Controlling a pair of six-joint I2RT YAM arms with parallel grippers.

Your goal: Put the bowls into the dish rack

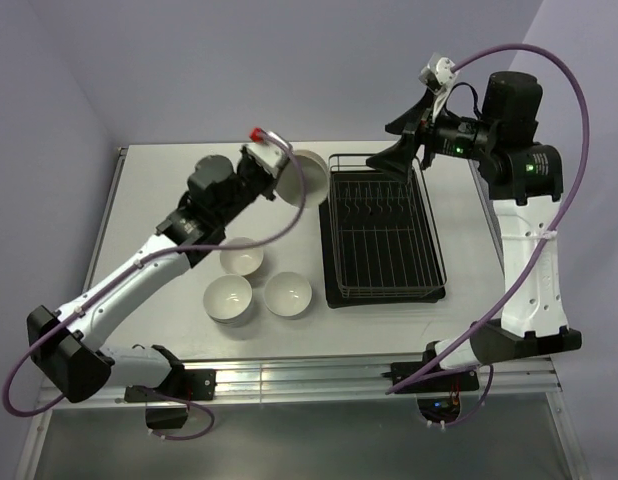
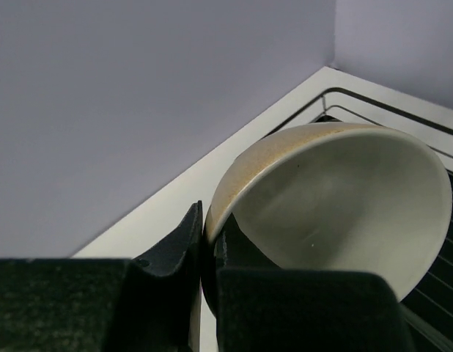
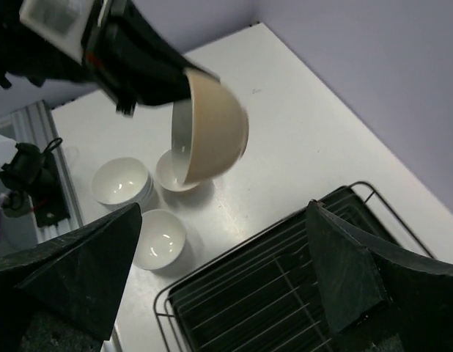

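Tan-beige outside and white inside, a bowl tipped on edge and raised off the table, just left of the dish rack at its upper left corner in the top view. Sits clamped by the rim in the left gripper, jaws closed on the bowl wall (one finger outside, one against the white inside). Shows the right gripper over the rack's upper right corner, jaws spread wide. Shows three white bowls upright on the table, clustered near the rack's lower left corner.
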